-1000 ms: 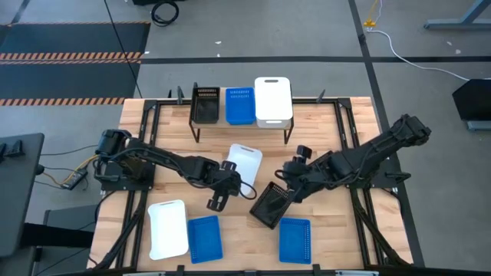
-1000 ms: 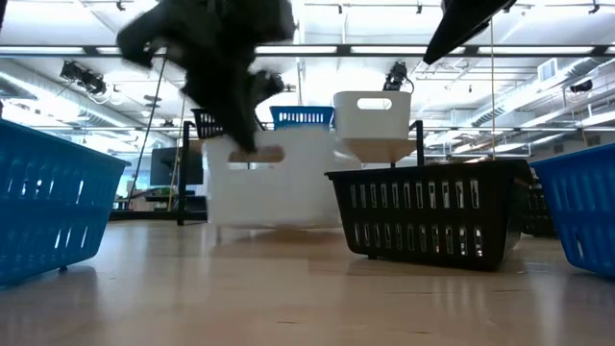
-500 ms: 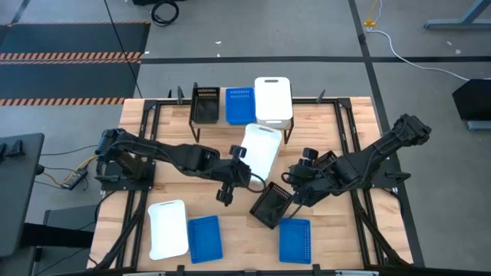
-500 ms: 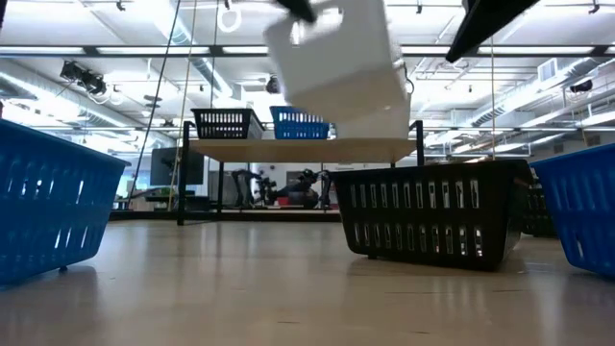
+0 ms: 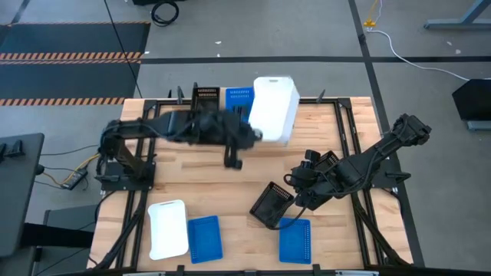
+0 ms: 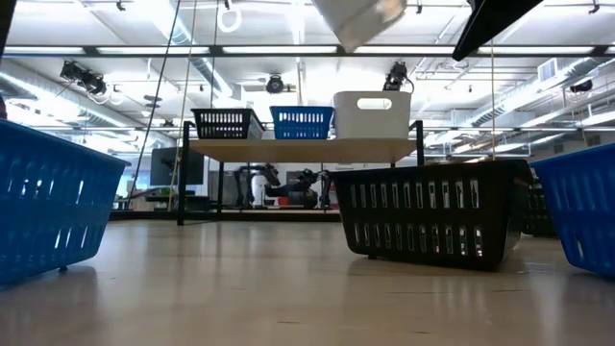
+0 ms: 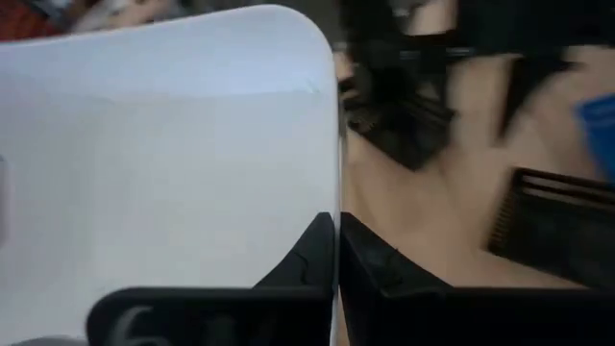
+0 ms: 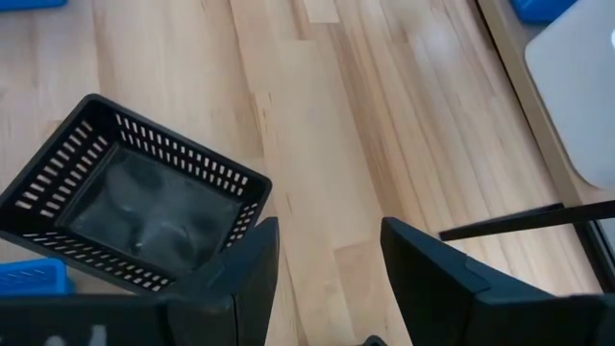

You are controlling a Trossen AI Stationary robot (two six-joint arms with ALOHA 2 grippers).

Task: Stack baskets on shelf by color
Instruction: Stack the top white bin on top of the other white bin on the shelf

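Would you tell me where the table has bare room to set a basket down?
Bare wood lies between the shelf and the front row of baskets, left of the black basket. The front edge is crowded: white basket, two blue baskets.

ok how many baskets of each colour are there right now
white baskets: 3 (one on the shelf, one carried by the left gripper, one on the table)
blue baskets: 3 ()
black baskets: 2 ()
total: 8
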